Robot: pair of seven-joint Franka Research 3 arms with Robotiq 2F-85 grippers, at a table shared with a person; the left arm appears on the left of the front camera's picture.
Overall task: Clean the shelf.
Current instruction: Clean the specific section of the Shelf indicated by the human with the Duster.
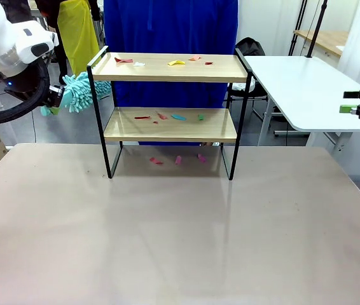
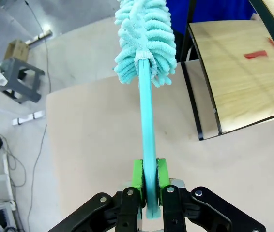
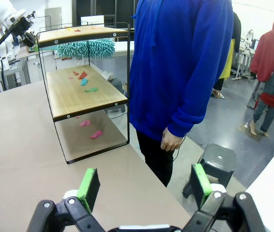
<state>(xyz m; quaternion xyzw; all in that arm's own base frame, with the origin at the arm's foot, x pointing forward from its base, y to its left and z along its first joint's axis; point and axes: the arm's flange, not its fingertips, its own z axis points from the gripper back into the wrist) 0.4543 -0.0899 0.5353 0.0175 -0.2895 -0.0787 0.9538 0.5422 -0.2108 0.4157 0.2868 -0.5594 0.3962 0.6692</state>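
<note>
Right, your left gripper (image 2: 149, 170) is clamped tight on the turquoise handle of the duster (image 1: 78, 92), and its fluffy head hangs just off the shelf (image 1: 167, 75) at nine o'clock, a little below the top board but not touching it. The shelf stands at twelve o'clock on the far half of the table (image 1: 180, 241), with a person in blue (image 3: 185, 67) right behind it. Paper scraps (image 1: 177, 63) litter the top board, more lie on the lower one, and a few sit on the table underneath. Your right gripper (image 3: 145, 186) waits wide open and empty, well off at three o'clock. I'd call this the approach: no sweeping has begun. Next you'll want to carry the head in over the side rail, lower it onto the top board and drag it toward three o'clock, keeping the handle clear of the black frame.
</note>
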